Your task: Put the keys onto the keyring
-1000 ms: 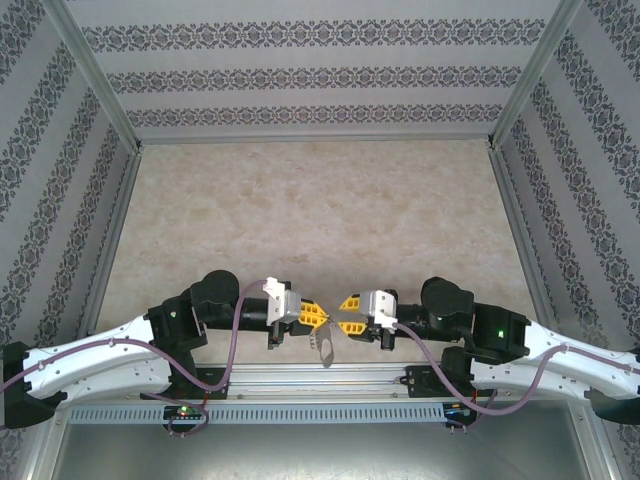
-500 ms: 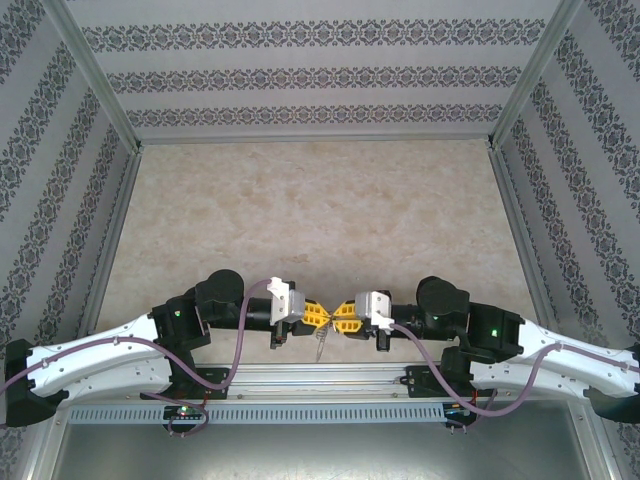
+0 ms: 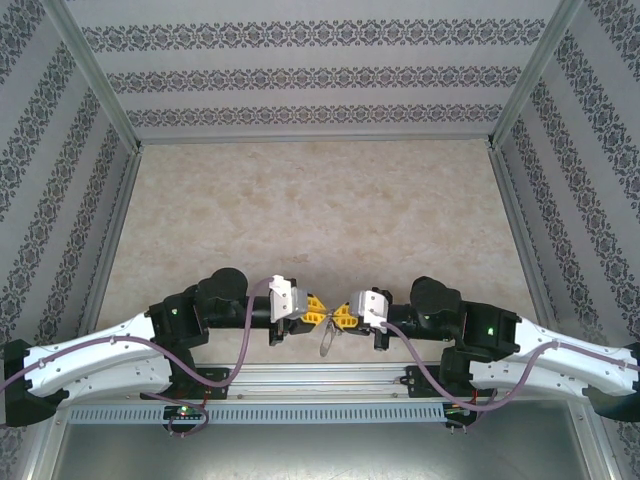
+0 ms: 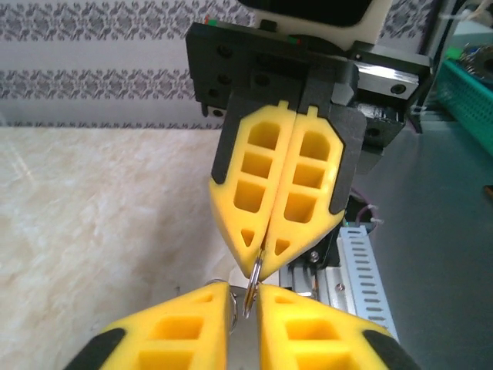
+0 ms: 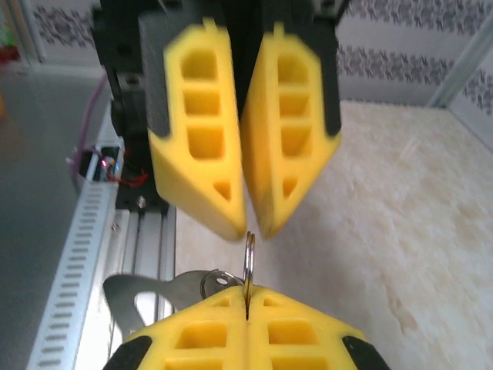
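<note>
The keyring is a thin double-wire metal ring, seen edge-on and upright between the two grippers. My right gripper is shut on its lower part, tips pressed together. My left gripper is open, its yellow fingers straddling the ring's other end with a narrow gap on each side. In the right wrist view the left gripper looks blurred. From above, the left gripper and right gripper meet tip to tip near the table's front edge.
A flat grey metal loop with a small ring hangs from the keyring, dangling below the grippers. The aluminium rail at the arm bases lies just beneath. The beige tabletop stretches back to patterned walls.
The two grippers, apart a second ago, have come together tip to tip. The right arm has slid left. The hanging loop swung and shifted slightly.
</note>
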`<state>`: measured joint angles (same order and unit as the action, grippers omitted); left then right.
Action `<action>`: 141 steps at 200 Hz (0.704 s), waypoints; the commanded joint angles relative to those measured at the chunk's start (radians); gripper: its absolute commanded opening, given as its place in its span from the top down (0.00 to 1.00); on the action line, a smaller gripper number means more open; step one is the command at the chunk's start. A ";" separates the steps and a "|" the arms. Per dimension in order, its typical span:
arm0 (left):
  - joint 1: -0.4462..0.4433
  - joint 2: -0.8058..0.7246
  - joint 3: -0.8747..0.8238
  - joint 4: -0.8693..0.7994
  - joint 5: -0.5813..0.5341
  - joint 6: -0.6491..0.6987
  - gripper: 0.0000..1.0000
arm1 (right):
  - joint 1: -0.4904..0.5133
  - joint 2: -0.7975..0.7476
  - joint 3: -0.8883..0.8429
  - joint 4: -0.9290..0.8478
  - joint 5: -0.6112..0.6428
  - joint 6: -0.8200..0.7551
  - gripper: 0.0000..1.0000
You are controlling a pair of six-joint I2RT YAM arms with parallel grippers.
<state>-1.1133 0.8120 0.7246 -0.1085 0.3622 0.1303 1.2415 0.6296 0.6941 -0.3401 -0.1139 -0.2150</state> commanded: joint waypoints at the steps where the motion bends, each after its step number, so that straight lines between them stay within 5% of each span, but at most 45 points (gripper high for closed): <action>1: -0.008 0.027 0.068 -0.146 -0.087 0.059 0.81 | 0.010 0.023 0.063 -0.092 0.071 -0.014 1.00; 141: -0.010 0.089 0.093 -0.140 0.008 0.081 0.76 | -0.014 0.071 0.100 -0.123 0.021 -0.025 1.00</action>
<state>-1.1133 0.8997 0.7864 -0.2348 0.3435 0.1925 1.2385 0.6994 0.7551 -0.4812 -0.0689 -0.2352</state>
